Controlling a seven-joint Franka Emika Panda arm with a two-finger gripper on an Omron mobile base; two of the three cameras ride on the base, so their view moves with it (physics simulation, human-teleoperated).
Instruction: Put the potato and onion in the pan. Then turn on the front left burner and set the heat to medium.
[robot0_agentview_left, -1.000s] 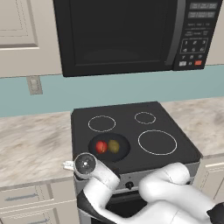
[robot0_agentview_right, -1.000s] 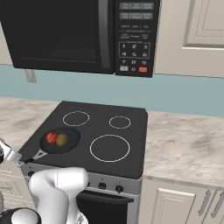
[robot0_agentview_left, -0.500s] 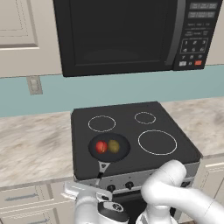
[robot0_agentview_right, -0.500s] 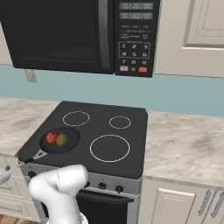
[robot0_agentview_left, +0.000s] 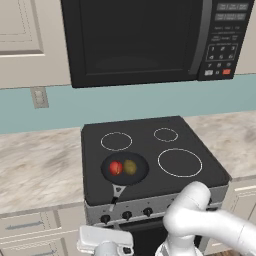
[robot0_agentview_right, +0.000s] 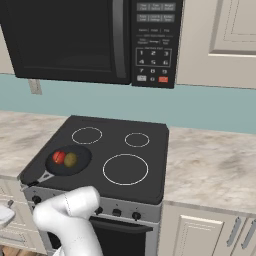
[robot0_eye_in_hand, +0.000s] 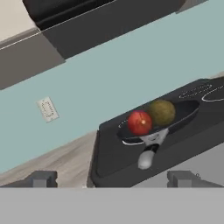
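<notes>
The dark pan (robot0_agentview_left: 125, 170) sits on the front left burner of the black cooktop and covers that zone. Inside it lie the red onion (robot0_agentview_left: 116, 167) on the left and the olive-brown potato (robot0_agentview_left: 130, 167) on the right, touching. The right base view shows the pan (robot0_agentview_right: 68, 161), onion (robot0_agentview_right: 59, 157) and potato (robot0_agentview_right: 70, 159) too. My gripper (robot0_eye_in_hand: 111, 178) is open with nothing between its tips. It hangs low in front of the stove and looks across at the pan (robot0_eye_in_hand: 183, 111), its handle (robot0_eye_in_hand: 146, 158), the onion (robot0_eye_in_hand: 139, 122) and the potato (robot0_eye_in_hand: 162, 112). My hand (robot0_agentview_left: 104, 239) is higher than the knobs.
A row of knobs (robot0_agentview_left: 127, 215) runs along the stove front lower than my hand. A large white ring (robot0_agentview_left: 180, 162) marks the front right zone. A black microwave (robot0_agentview_left: 135, 40) hangs over the stove. Marble counters (robot0_agentview_left: 40, 165) flank it, with drawers (robot0_agentview_left: 30, 224) below.
My hand has drawn back from beside the pan's handle to in front of the stove. Pan, onion and potato have not moved. The jaws stayed open.
</notes>
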